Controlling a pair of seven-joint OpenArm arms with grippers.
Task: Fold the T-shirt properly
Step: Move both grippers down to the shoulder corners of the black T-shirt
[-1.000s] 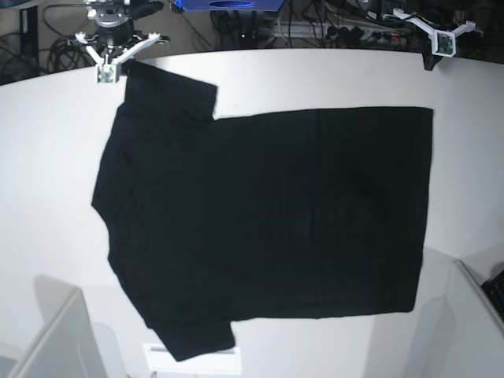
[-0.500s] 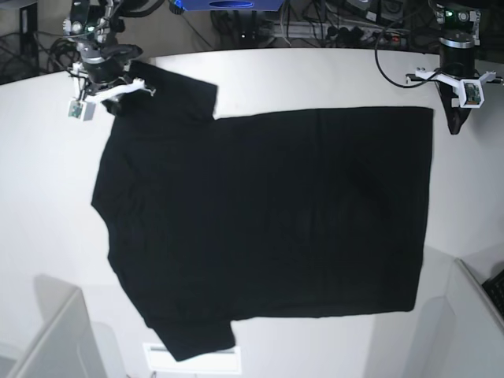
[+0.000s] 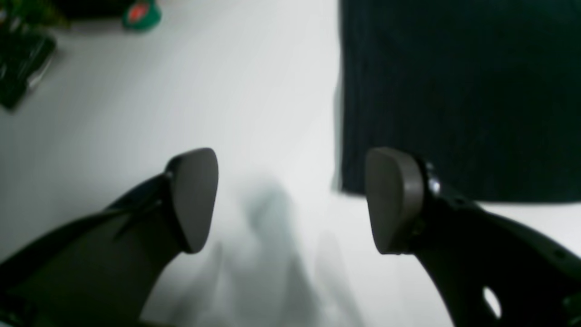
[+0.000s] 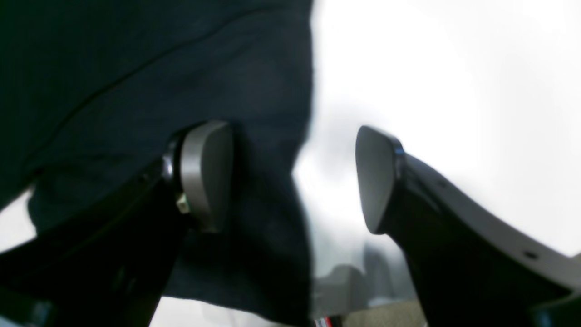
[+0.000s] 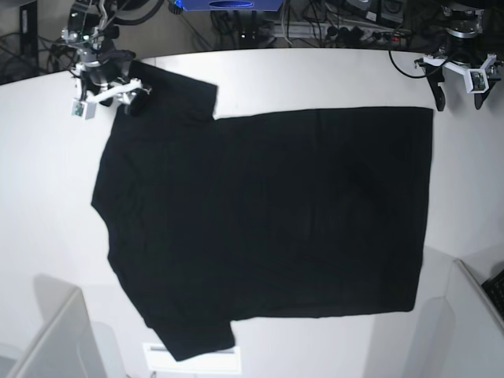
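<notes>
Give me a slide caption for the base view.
Black T-shirt flat on white table, both open tools at its far corners.

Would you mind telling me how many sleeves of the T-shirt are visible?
2: far sleeve beside the right gripper; near sleeve at the table's front edge.

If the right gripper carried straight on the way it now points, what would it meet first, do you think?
Probably the T-shirt: the open right gripper straddles the sleeve's edge, one finger over cloth, the other over bare table. Depth is unclear.
</notes>
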